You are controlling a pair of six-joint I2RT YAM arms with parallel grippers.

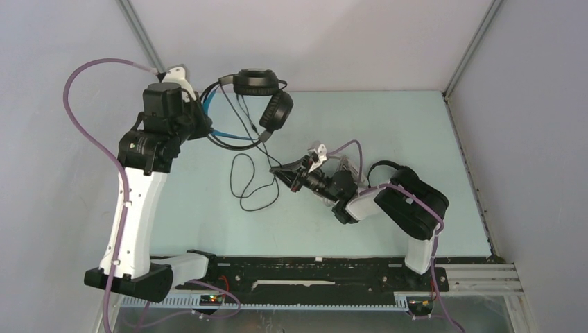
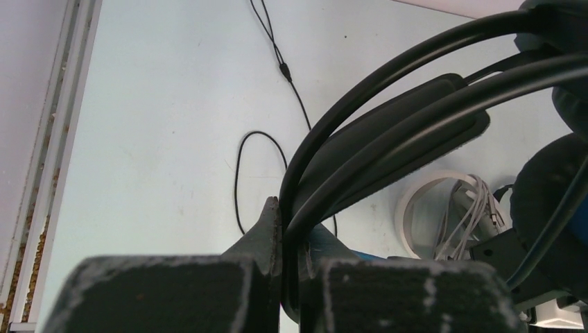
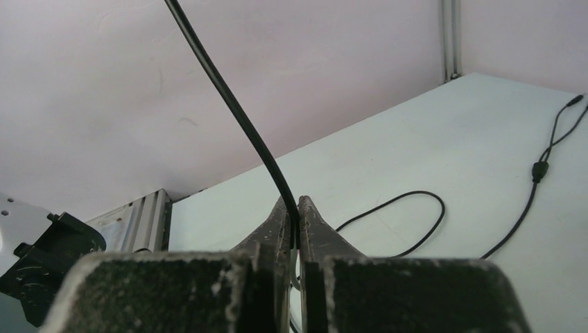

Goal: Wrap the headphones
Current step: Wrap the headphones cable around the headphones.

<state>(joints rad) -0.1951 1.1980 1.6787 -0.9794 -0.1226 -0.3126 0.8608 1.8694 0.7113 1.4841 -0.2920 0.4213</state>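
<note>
Headphones (image 1: 258, 97) are clamped at the headband (image 2: 388, 118) by left fingers (image 2: 267, 232); right fingers (image 3: 280, 223) pinch their cable (image 3: 229, 104).

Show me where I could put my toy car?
Bare table lies at the far right corner, between the right arm and the walls, and along the near edge between the two arm bases. The middle and far left are crowded: looped cable, the right pincer, black headphones.

No text can be read (anywhere).
</note>
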